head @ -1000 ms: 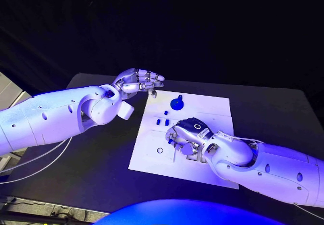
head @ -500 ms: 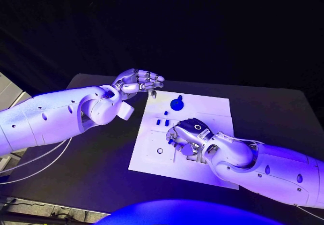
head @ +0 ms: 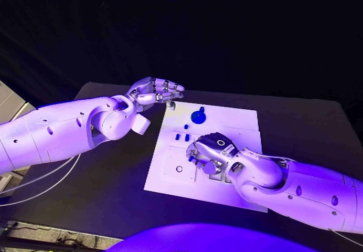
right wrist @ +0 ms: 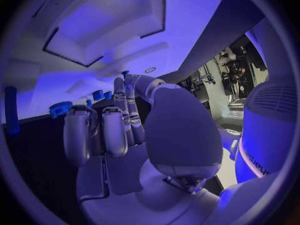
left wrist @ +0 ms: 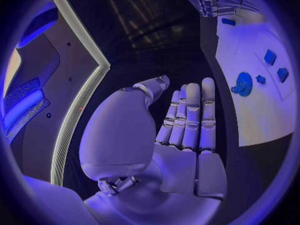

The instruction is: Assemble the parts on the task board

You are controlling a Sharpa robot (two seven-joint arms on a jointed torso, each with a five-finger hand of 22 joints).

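The white task board (head: 236, 118) lies mid-table. A round blue part (head: 199, 115) sits near its far edge, and small blue pieces (head: 181, 136) stand below it. My right hand (head: 212, 154) is above the board's middle, thumb and a finger held clear of the surface with a small blue part (right wrist: 125, 74) at their tips while the other fingers (right wrist: 80, 135) curl in. My left hand (head: 156, 92) hovers off the board's far left corner. Its palm (left wrist: 181, 150) is bare, fingers side by side and holding nothing. The board (left wrist: 250, 100) and round part (left wrist: 242, 83) lie beyond it.
A small ring-shaped mark (head: 179, 169) sits on the board's near left part. Recessed pockets (right wrist: 94, 32) show in the board ahead of the right hand, with a blue toothed part (right wrist: 60, 108) and a blue peg (right wrist: 10, 116) nearby. Black table (head: 113, 178) surrounds the board.
The right hand has stayed still over the board's middle. The left hand has stayed where it was.
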